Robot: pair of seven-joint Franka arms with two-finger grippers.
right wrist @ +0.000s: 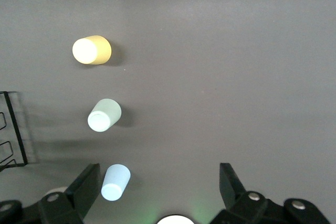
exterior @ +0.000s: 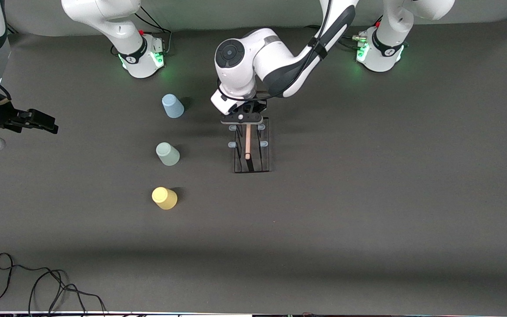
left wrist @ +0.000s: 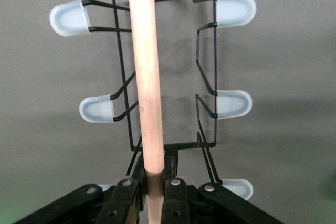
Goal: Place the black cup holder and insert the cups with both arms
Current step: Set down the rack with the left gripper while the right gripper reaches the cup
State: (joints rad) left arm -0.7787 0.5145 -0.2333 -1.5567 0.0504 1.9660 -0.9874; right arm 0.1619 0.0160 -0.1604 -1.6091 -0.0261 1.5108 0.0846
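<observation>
The black cup holder stands in the middle of the table, its wooden rod handle on top. My left gripper is shut on the end of the rod; the wire base and pale capped prongs show below it, fingers clamped to the rod. The light blue cup, pale green cup and yellow cup stand in a row toward the right arm's end. My right gripper hangs open and empty, high over that end; its wrist view shows the yellow, green and blue cups.
The arms' green-lit bases stand along the table edge farthest from the front camera. A loose black cable lies at the near edge toward the right arm's end. Part of the holder shows at the right wrist view's edge.
</observation>
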